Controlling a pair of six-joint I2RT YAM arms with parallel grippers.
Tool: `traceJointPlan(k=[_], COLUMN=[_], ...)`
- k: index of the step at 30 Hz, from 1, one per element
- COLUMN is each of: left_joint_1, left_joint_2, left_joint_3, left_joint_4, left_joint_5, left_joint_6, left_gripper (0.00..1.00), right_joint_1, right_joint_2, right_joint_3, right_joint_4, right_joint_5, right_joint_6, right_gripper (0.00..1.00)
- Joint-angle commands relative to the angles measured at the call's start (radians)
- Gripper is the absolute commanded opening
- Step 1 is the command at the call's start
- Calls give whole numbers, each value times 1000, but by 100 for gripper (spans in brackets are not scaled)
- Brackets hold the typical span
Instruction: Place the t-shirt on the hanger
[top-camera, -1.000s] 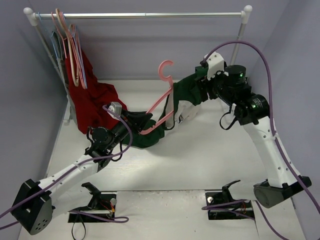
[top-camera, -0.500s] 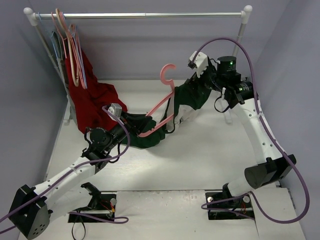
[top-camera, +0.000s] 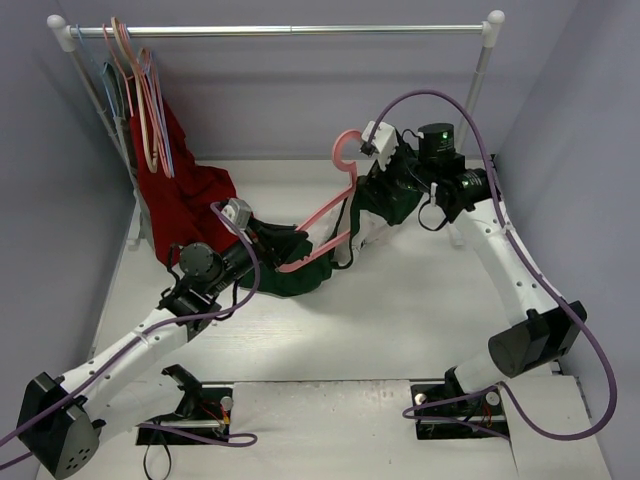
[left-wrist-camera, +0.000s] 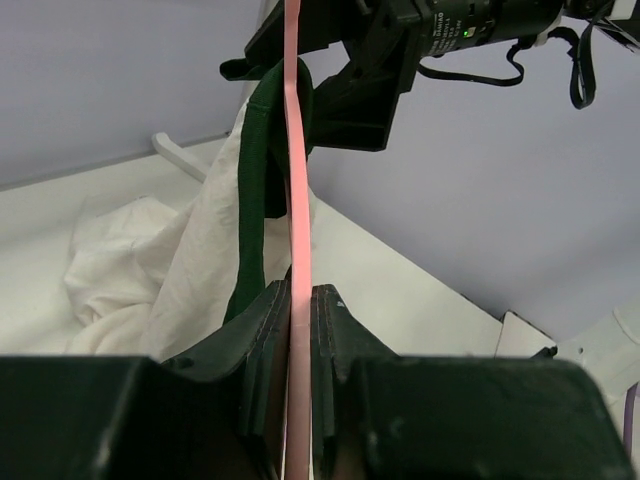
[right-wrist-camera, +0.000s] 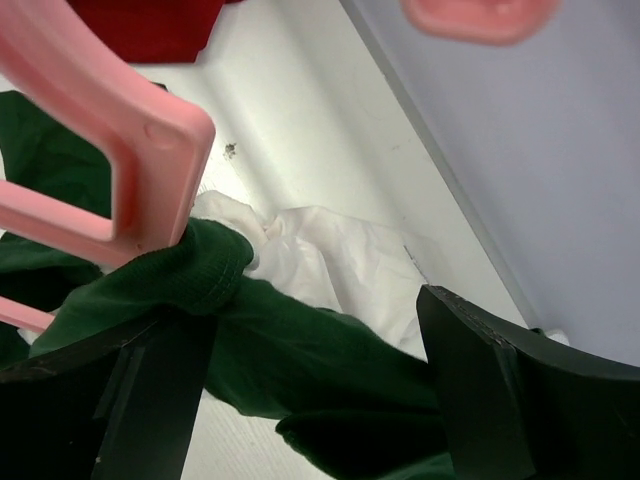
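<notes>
Top view: thin pink plastic hanger (top-camera: 322, 222) slants up off counter (top-camera: 400, 310), hook end by right arm (top-camera: 470, 195). White-bodied, green-sleeved t-shirt (top-camera: 385, 205) bunched along hanger, lower end near left arm (top-camera: 195, 270).

Left wrist: left jaws clamped on hanger's pink bar, green shirt edge beside it.

Right wrist: right jaws stand wide either side of bunched green fabric; whether they pinch it, cannot tell. Green fold sits under hanger corner.

Risk: hard pull from right arm could twist thin bar out of left jaws, or drag fabric off hanger shoulder.

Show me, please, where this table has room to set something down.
The white tabletop is bare between left arm and right arm, nearer than the green-sleeved white t-shirt. Crowded back left: red garment, pink plastic hanger.
</notes>
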Motion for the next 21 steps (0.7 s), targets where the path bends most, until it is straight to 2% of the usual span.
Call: traceJointPlan(k=[1,8,11,12,14,15,17,19,21], left_joint_1=[-5,-5,-5,-5,-5,-5,-3,-3,-3], left_joint_2=[-33,-53,-62,-63,-68,-70,-71,-73,-73], left_joint_3=[119,137,154,160,173,182,186,190,202], left_joint_4=[105,45,9,-15,-46,-79,-110,-127,-162], left_joint_5=[61,95,102,102,93,83,58,38,-2], left_joint_6=[15,18,27,35,53,61,67,64,64], left_gripper=[0,0,0,0,0,0,0,0,0], right_joint_1=[5,16,32,35,42,45,48,48,50], right_joint_2=[-18,-30,-36,-41,-53,-61,-79,-104,-127], right_joint_3=[-17,-94,-108,-118,-126,-132,-137,-155,-178], right_joint_4=[106,228,259,268,287,291,295,302,316], right_joint_5=[-16,-4,14,17,34,39,66,88,123], right_joint_6=[-23,-32,-37,-37,-40,-48,-58,-71,-75], right_gripper=[82,77,59,48,36,23,8,2,0])
